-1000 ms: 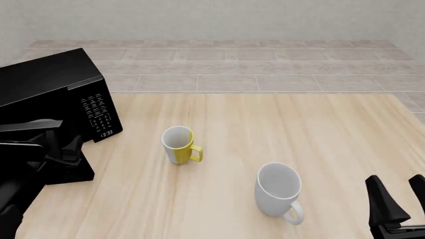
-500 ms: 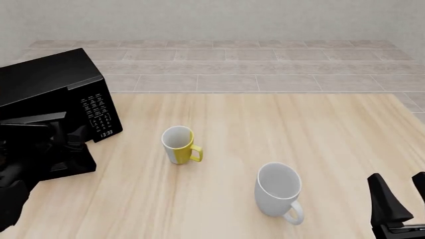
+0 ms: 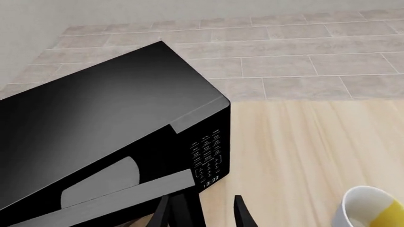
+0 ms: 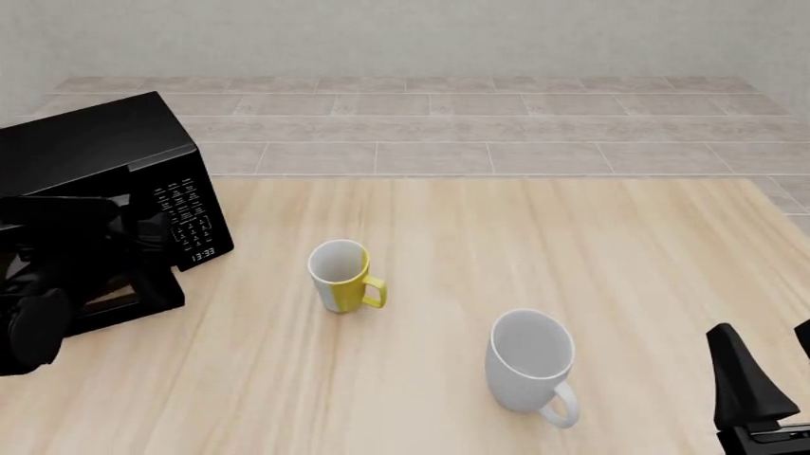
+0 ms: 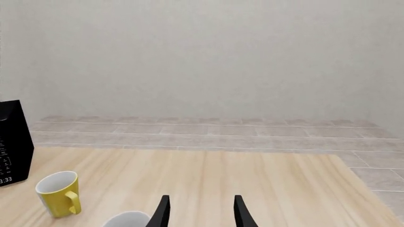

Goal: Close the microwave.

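The black microwave stands at the table's far left, its white-button keypad facing right and forward. Its glossy door stands partly open, with a gap showing the inside. In the left wrist view the microwave fills the left half of the frame and the door's grey top edge lies just ahead of my left gripper, which is open and empty. My left arm is against the door front. My right gripper is open and empty at the table's near right.
A yellow mug stands upright just right of the microwave. A larger white mug stands nearer, right of centre, with its handle toward me. Both show in the right wrist view, yellow mug and white rim. Tiled floor lies beyond the table's far edge.
My left arm has moved forward and in toward the microwave, and the door has swung with it from well open to partly open. The right gripper has risen slightly.
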Controlling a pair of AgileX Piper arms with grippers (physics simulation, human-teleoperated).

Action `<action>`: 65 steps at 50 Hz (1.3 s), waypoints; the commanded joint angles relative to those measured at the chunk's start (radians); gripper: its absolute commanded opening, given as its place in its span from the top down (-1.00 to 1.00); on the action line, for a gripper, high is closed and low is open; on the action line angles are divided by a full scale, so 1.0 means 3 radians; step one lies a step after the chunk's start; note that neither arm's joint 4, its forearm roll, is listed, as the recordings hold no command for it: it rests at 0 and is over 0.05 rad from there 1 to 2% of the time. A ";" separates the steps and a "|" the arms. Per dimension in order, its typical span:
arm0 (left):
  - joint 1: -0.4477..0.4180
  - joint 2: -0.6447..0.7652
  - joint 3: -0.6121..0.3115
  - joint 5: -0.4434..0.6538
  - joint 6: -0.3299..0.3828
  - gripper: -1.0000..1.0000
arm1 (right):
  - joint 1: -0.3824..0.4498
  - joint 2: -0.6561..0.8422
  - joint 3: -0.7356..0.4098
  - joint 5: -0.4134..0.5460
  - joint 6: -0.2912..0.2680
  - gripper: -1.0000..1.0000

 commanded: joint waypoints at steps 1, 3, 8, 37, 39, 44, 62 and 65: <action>0.0021 0.0339 -0.0366 -0.0030 0.0040 -1.00 | 0.0015 0.0000 0.0006 -0.0022 -0.0004 -1.00; 0.0054 0.0348 -0.0400 -0.0005 0.0059 -1.00 | 0.0015 0.0000 0.0008 -0.0023 -0.0004 -1.00; 0.0087 0.0419 -0.0478 -0.0009 0.0070 -1.00 | 0.0022 0.0000 0.0012 -0.0032 -0.0005 -1.00; 0.0319 0.0868 -0.0984 0.0105 0.0115 -1.00 | 0.0093 0.0000 0.0056 -0.0086 0.0033 -1.00; 0.0343 0.0927 -0.1032 0.0110 0.0127 -1.00 | 0.0091 0.0000 0.0058 -0.0085 0.0042 -1.00; 0.0370 0.0981 -0.1093 0.0141 0.0149 -1.00 | 0.0097 0.0000 0.0045 -0.0070 0.0038 -1.00; 0.0536 0.1373 -0.1458 0.0249 0.0141 -1.00 | 0.0146 0.0000 0.0041 -0.0097 0.0128 -1.00; 0.0547 0.1529 -0.1575 0.0322 0.0123 -1.00 | 0.0147 0.0000 0.0071 -0.0111 0.0120 -1.00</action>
